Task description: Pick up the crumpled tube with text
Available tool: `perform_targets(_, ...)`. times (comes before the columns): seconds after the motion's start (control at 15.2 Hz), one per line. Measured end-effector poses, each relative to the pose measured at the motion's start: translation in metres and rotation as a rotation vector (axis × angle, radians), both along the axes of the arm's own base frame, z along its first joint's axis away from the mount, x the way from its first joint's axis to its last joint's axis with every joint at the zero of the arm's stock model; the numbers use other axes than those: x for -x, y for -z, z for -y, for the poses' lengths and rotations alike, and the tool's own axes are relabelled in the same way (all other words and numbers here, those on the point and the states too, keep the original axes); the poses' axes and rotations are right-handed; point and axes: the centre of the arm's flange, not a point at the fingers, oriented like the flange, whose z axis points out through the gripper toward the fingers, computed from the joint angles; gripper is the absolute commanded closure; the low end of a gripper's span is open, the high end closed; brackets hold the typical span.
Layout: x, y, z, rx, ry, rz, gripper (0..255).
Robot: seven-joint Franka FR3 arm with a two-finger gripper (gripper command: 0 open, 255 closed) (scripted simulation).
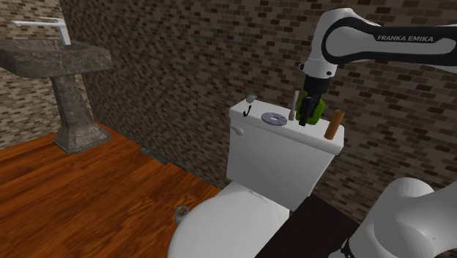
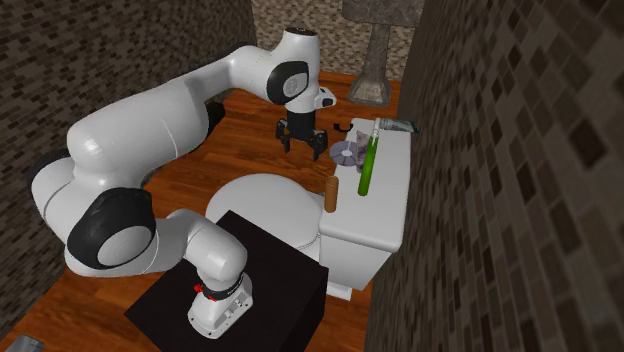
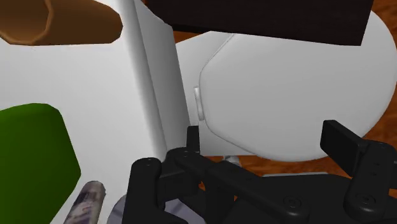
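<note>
Shoulder view: my fingers (image 1: 313, 110) line up with the toilet tank (image 1: 282, 150), in front of a green bottle (image 1: 316, 111) that stands on the tank lid. The crumpled tube (image 1: 293, 106) rises on end mid-lid, just beside the bottle; a disc (image 1: 275, 118) lies mid-lid, and a brown cylinder (image 1: 334, 123) stands at the lid's near end. Second exterior view: fingers (image 2: 303, 148) apart, holding nothing, off the tank's (image 2: 375, 215) front edge, near the disc (image 2: 347, 152). The tube (image 2: 396, 125) sits on the room side of the bottle, between it and the disc. Wrist view: fingers (image 3: 267, 137) spread wide past the tank's front edge. The tube (image 3: 86, 203) shows printed text and stands on the lid beside the bottle (image 3: 32, 159), clear of my fingers.
</note>
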Motion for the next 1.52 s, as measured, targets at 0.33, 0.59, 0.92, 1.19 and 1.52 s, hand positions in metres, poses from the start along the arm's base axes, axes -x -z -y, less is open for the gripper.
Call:
perform_targets(0.33, -0.029, -0.026, 0.049, -0.016, -0.020, 0.089, 0)
perform_targets(0.59, -0.049, -0.049, 0.081, -0.031, -0.037, 0.160, 0)
perform_targets(0.92, -0.072, -0.077, 0.128, -0.048, -0.057, 0.251, 0)
perform_targets(1.19, -0.082, -0.076, 0.144, -0.052, -0.064, 0.280, 0)
perform_targets(1.52, -0.083, -0.052, 0.145, -0.052, -0.065, 0.281, 0)
